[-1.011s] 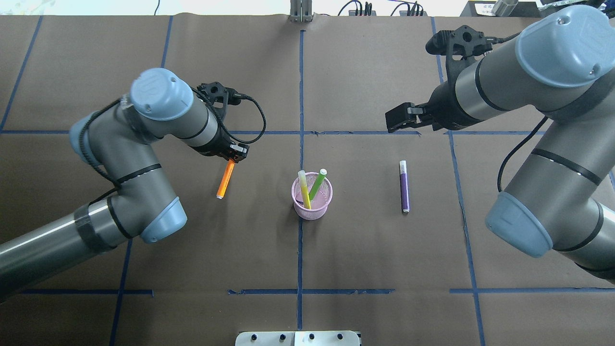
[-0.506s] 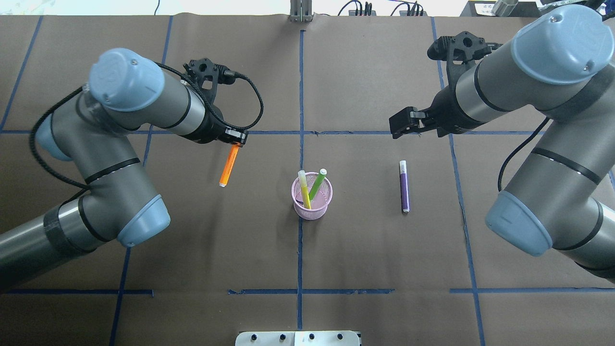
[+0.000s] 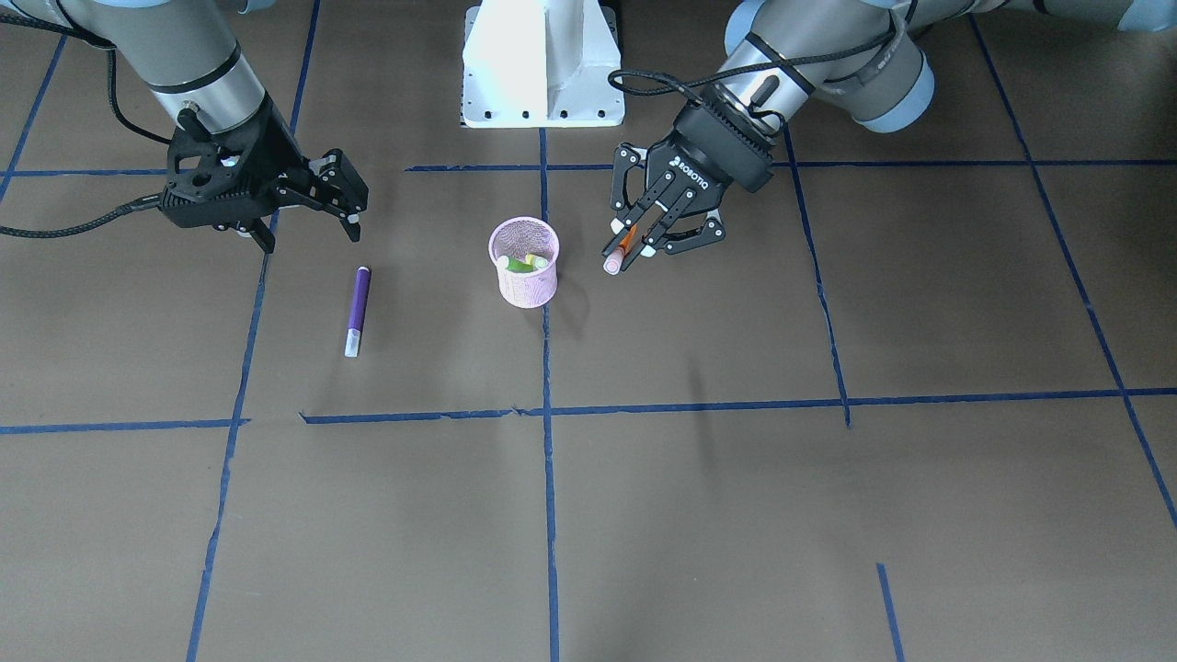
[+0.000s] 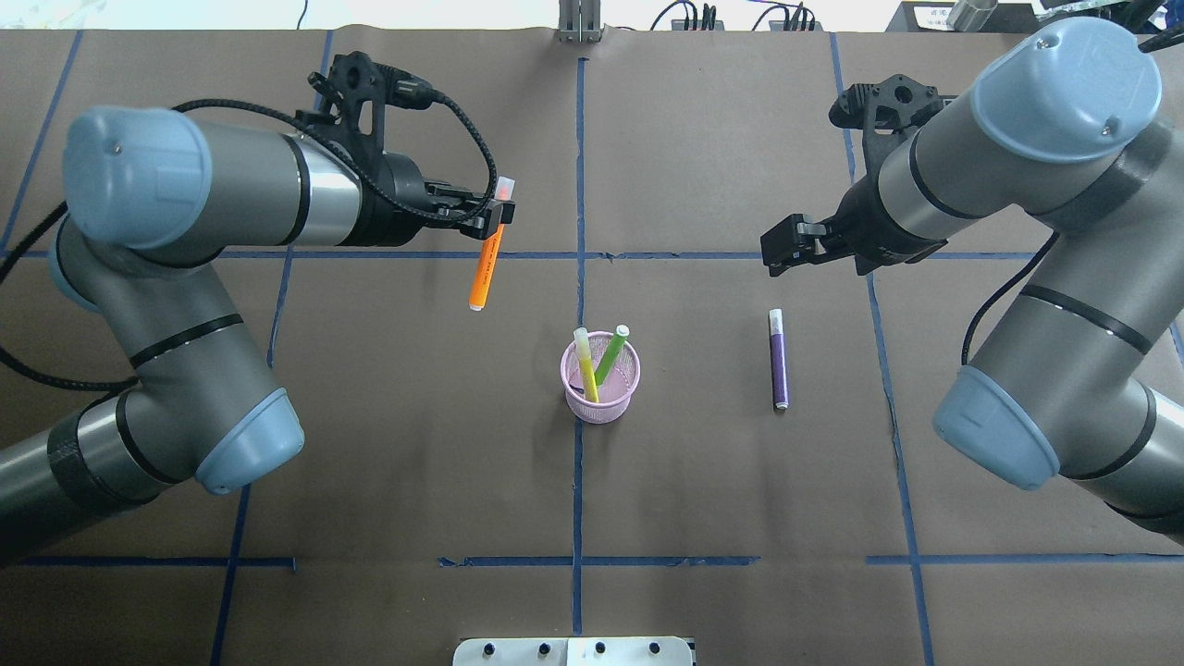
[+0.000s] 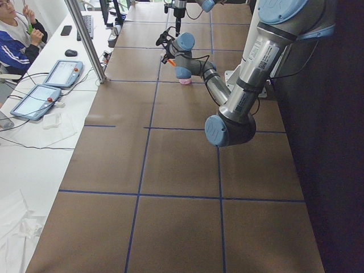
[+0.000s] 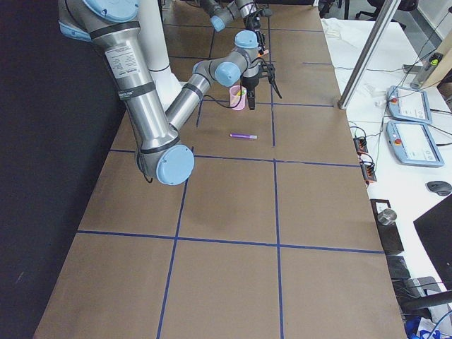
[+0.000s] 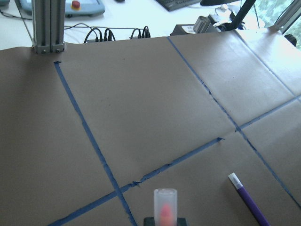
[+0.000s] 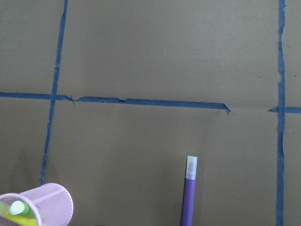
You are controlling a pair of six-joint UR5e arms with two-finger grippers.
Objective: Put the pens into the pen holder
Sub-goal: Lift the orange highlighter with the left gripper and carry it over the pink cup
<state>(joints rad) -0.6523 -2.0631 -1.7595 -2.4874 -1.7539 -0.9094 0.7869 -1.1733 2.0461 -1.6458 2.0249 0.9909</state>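
My left gripper (image 4: 497, 220) is shut on the orange pen (image 4: 482, 276) and holds it tilted in the air, left of and beyond the pink mesh pen holder (image 4: 601, 381). In the front view this gripper (image 3: 633, 242) grips the orange pen (image 3: 624, 243) beside the holder (image 3: 525, 280). A green pen (image 4: 612, 352) and a yellow pen (image 4: 585, 368) stand in the holder. The purple pen (image 4: 779, 361) lies flat on the table right of the holder. My right gripper (image 3: 352, 214) is open and empty, hovering beyond the purple pen (image 3: 357, 300).
The table is covered in brown paper with a blue tape grid (image 4: 580, 185). A metal post (image 4: 579, 20) and cables stand at the far edge. The robot's white base (image 3: 542, 64) is at the near edge. The purple pen (image 8: 189, 197) and holder (image 8: 47, 205) show in the right wrist view.
My left gripper has lifted the orange pen off the table and carried it right and farther away, toward the centre line. The right arm has shifted only slightly.
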